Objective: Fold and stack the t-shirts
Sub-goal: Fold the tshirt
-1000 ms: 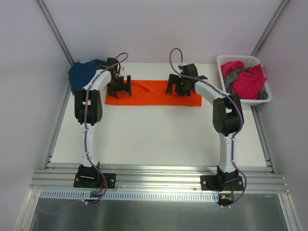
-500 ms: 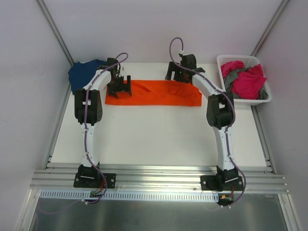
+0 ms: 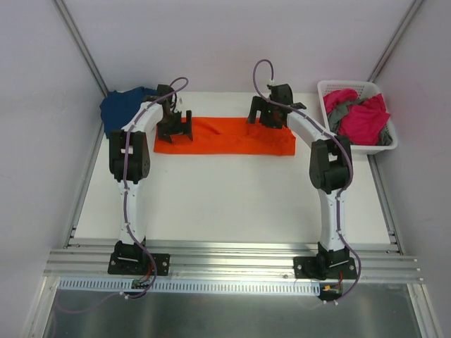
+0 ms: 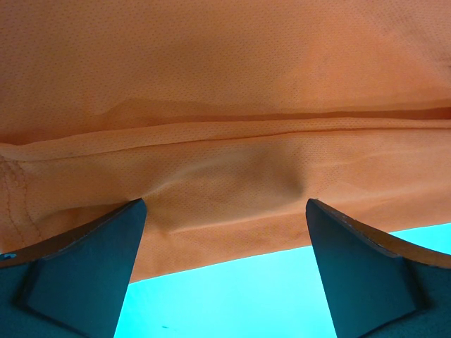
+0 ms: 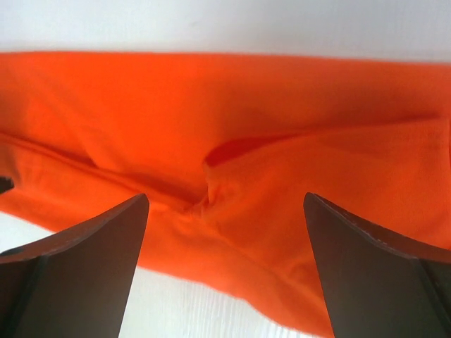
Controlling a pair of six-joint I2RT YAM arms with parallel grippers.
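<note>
Orange t-shirt (image 3: pixel 224 136) lies folded long, upper centre. Left gripper (image 4: pixel 225 211) and right gripper (image 5: pixel 225 204) gape empty; each should pinch both layers evenly.

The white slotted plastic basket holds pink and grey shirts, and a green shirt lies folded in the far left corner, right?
Not green: the top external view shows a folded navy blue cloth shirt there. The white slotted plastic basket does hold pink shirts and grey shirts.
</note>
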